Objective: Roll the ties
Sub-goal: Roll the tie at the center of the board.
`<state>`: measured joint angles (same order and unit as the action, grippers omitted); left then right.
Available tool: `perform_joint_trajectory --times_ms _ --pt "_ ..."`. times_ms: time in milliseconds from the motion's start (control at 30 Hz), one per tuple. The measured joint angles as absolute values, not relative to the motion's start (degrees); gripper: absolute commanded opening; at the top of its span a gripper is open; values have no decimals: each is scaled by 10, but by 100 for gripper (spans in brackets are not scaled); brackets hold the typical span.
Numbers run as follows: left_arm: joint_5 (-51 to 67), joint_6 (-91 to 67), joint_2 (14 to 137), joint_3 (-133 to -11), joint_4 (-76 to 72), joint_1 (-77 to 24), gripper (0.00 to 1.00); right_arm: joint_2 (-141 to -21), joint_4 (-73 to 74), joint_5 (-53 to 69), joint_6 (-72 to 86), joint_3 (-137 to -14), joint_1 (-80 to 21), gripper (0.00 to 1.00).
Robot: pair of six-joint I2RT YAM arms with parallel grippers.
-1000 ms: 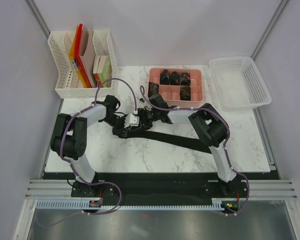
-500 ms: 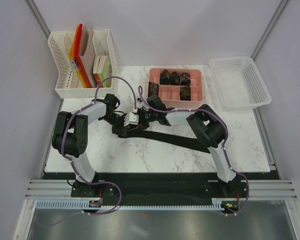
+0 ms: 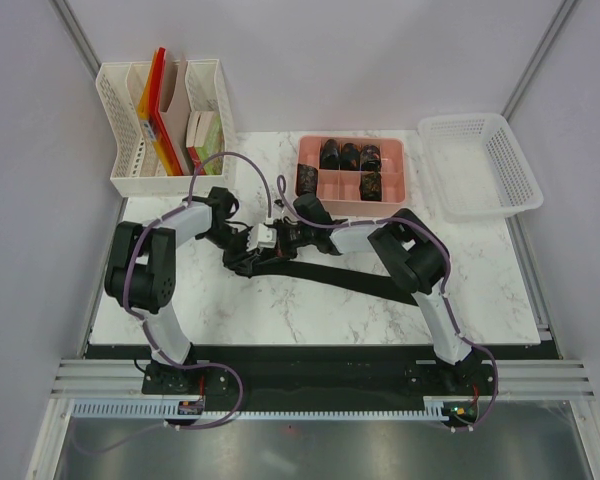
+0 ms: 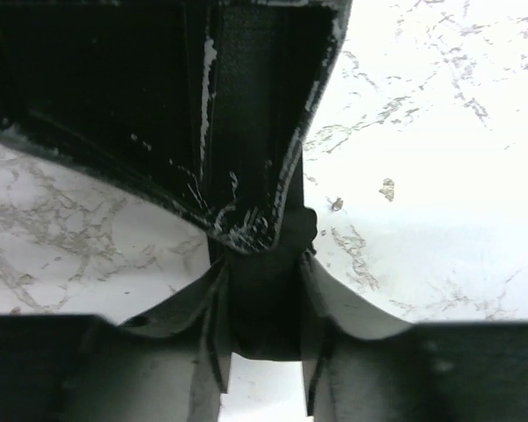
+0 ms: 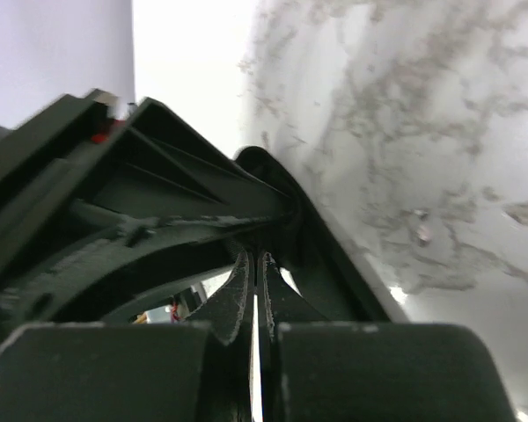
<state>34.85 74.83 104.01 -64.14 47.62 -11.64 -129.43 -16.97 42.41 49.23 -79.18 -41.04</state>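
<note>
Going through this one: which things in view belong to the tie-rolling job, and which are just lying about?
Job in hand:
- unrolled tie on the table
- rolled ties
- pink tray holding them

Lying about:
- white basket
- file organizer with folders

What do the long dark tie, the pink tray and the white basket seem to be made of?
The tie looks like soft matte fabric: it lies limp and flat. The pink tray is probably smooth moulded plastic, given its thin dividing walls. The white basket is likely plastic, with slotted lattice walls.
</note>
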Motion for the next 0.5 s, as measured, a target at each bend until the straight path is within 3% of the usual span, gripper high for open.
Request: perform_joint_trajectory --times_ms 433,500 --pt "359 748 1000 -624 473 -85 59 -1294 -124 393 449 -783 -407 0" --pt "360 748 982 -614 465 -83 68 -1294 -121 393 446 -783 -407 0"
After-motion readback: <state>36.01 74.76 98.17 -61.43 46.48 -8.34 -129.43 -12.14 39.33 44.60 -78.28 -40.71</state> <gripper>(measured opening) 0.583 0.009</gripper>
